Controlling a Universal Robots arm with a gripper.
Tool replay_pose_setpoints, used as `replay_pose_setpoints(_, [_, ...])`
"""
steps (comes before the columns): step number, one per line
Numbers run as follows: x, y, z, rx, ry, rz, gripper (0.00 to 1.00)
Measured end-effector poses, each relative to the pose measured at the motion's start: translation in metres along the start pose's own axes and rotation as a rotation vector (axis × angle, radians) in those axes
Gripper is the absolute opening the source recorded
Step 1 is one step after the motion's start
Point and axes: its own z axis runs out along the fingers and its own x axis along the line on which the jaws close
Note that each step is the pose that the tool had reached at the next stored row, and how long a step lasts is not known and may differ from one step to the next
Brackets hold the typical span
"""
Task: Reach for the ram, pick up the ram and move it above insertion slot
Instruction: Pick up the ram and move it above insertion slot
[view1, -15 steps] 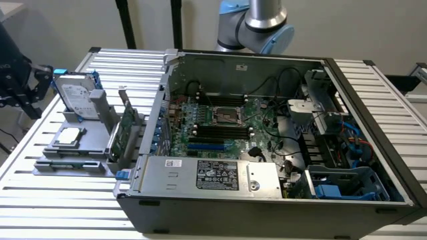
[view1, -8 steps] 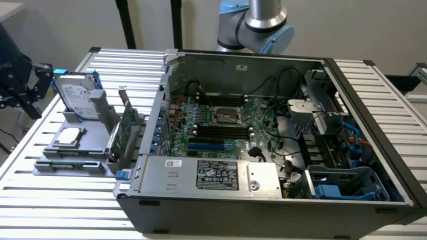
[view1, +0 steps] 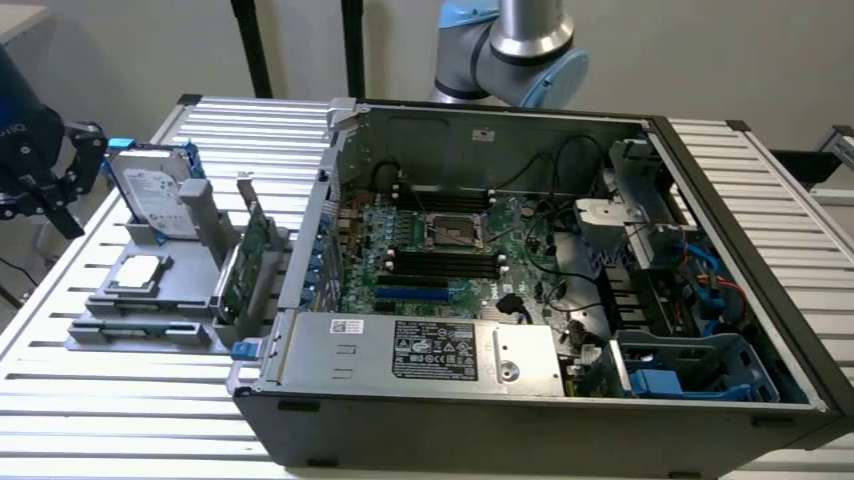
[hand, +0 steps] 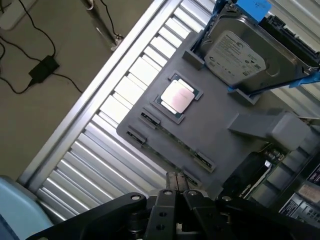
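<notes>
The ram (view1: 134, 331) is a thin green stick lying flat in the front slot of the grey parts holder (view1: 174, 275), on the exterior view's left. In the wrist view it is a faint thin strip (hand: 175, 143) between the holder's end clips. My dark gripper (view1: 54, 200) hangs at the far left edge of the exterior view, above and behind the holder and apart from the ram. In the wrist view my gripper (hand: 176, 189) has its fingertips together, shut on nothing. The black memory slots (view1: 441, 263) lie on the motherboard inside the open case.
The holder also carries a silver hard drive (view1: 150, 190), a square processor (hand: 176, 96) and an upright green expansion card (view1: 247, 262). The open computer case (view1: 747, 300) stands on the slatted table (view1: 120, 420). Cables lie on the floor (hand: 45, 67).
</notes>
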Motion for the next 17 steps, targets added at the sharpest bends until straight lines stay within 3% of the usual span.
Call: replay_pose_setpoints(17, [0.0, 0.0, 0.0, 0.0046, -0.0027, -0.309, 0.11])
